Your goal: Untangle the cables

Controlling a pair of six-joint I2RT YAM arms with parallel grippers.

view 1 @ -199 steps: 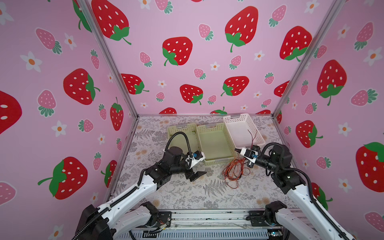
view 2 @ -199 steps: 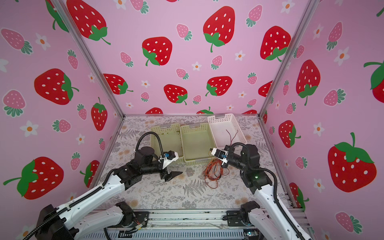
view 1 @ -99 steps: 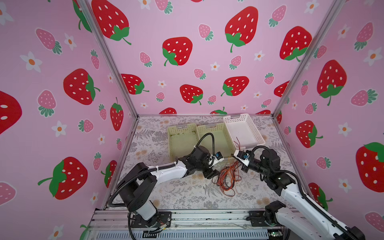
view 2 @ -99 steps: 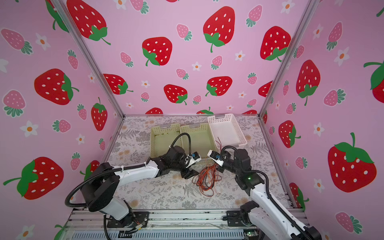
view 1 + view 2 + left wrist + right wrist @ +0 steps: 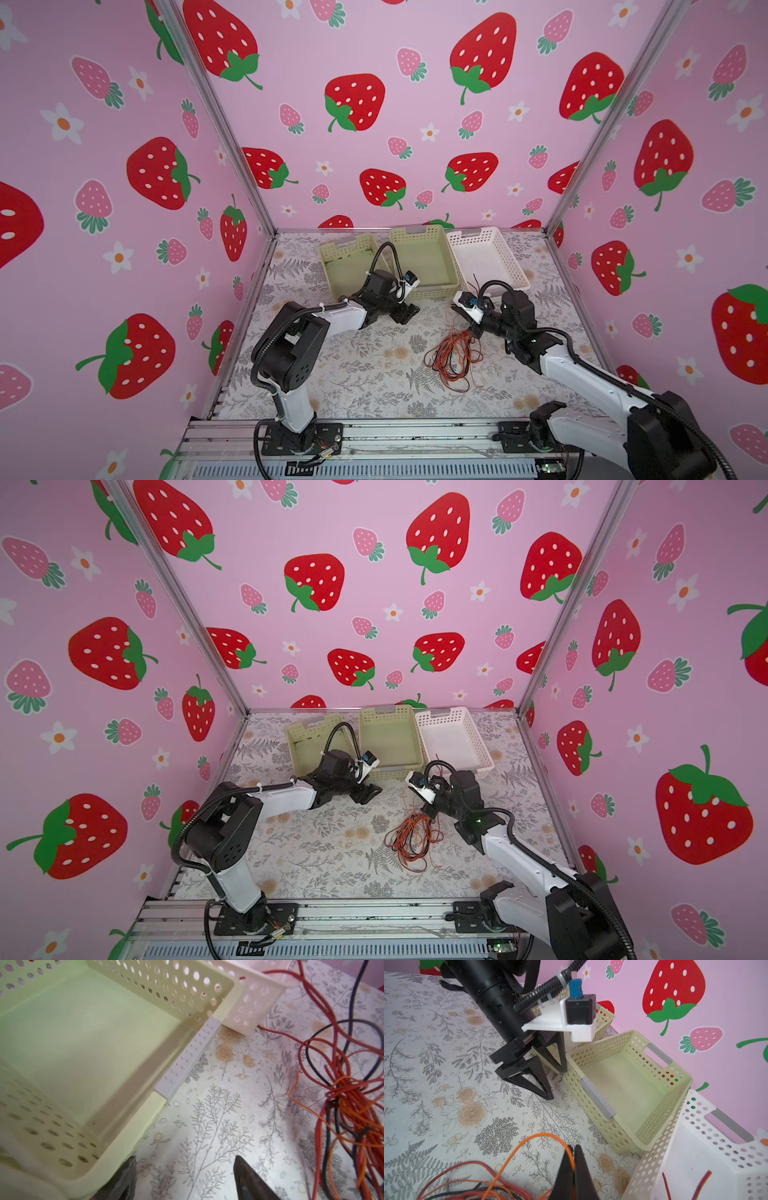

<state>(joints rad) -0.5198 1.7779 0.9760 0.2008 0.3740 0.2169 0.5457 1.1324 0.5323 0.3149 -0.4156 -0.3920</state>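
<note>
Looking down, you had the cables (image 5: pixel 455 357) heaped on the surface (image 5: pixel 353 374), stretched from the right pincer (image 5: pixel 573 1148), which was clenched on one orange strand (image 5: pixel 529 1138), toward the front. The left pincer (image 5: pixel 409 315) (released, holding nothing) stood apart by the middle basket (image 5: pixel 432 291). The heap lay to its right, with open room between them.

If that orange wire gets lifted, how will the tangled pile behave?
Probably floppy: the cables lie in loose thin loops, so they should sag and drape. Likely light, each strand far thinner than the right gripper pinching the orange cable. Red and black strands cross it, so the bundle may drag along.
</note>
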